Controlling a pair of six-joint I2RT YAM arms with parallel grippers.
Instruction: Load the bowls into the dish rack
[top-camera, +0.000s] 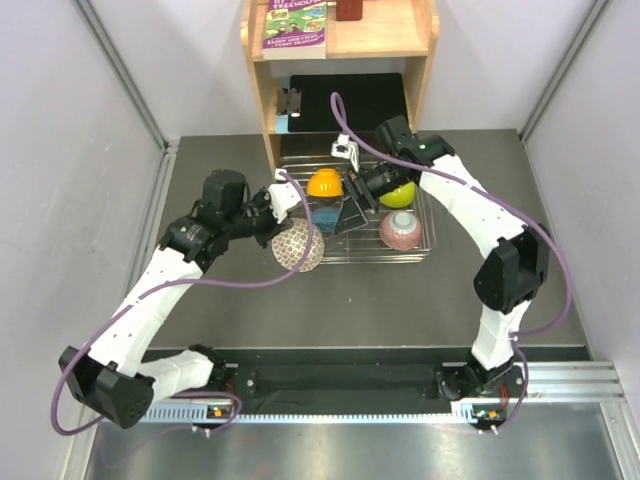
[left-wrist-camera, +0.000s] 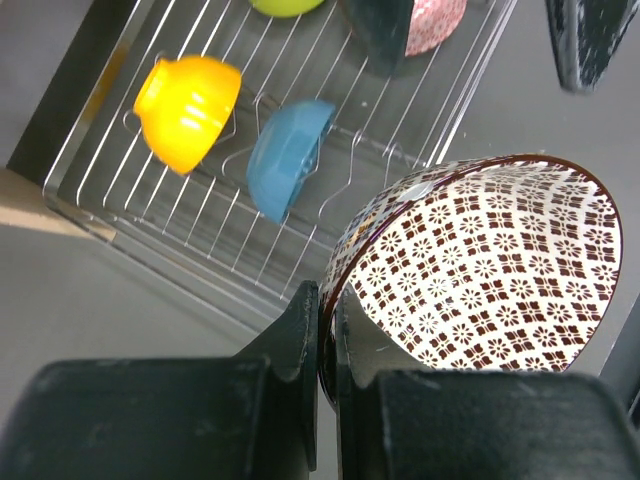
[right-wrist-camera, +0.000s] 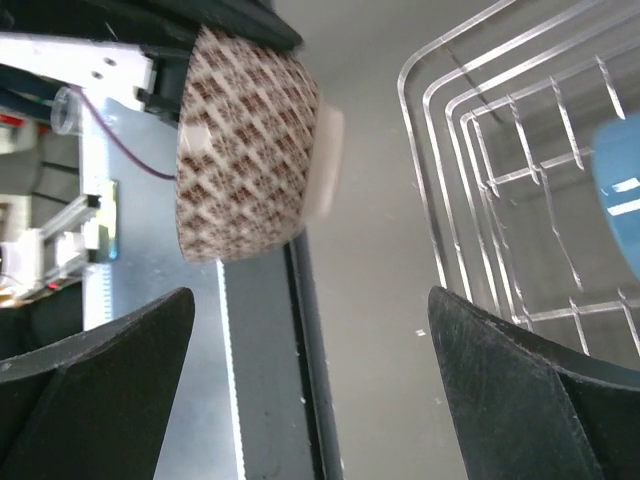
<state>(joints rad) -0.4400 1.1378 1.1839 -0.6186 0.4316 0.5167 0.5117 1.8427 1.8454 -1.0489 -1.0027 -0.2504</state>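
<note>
Left end effector (left-wrist-camera: 327, 310): closed to a thin gap, pinching the rim of the white net-patterned bowl (left-wrist-camera: 490, 270) between its two fingers.
Right end effector (right-wrist-camera: 310, 295): spread fully wide and holding nothing; it hangs over the middle of the dish rack (top-camera: 350, 258).
Held bowl: lifted off the desk (top-camera: 350, 310) and tipped on its side, just outside the rack's near-left corner, not yet over the wires.
Bowls in the rack: the orange bowl (top-camera: 325, 183) and blue bowl (left-wrist-camera: 288, 157) sit close together on the left. The green bowl (top-camera: 398, 193) and pink bowl (top-camera: 401, 229) are on the right.
Stage, as I judge it: four bowls are loaded and this one looks like the last to go in.
Risk, grip: only the thin rim is clamped, so the bowl's weight hangs off to one side. A quick swing or a bump could make it turn or slip out.
Risk, rack edge: if the bowl is brought in too low, its side could catch the raised wire rim and shove the rack.
Risk, neighbours: the free space lies beside the blue bowl, so a wide entry could knock it off its tines.
Risk, arms: the right arm occupies the space above the rack, and moving the left arm inward could bring the two together.
</note>
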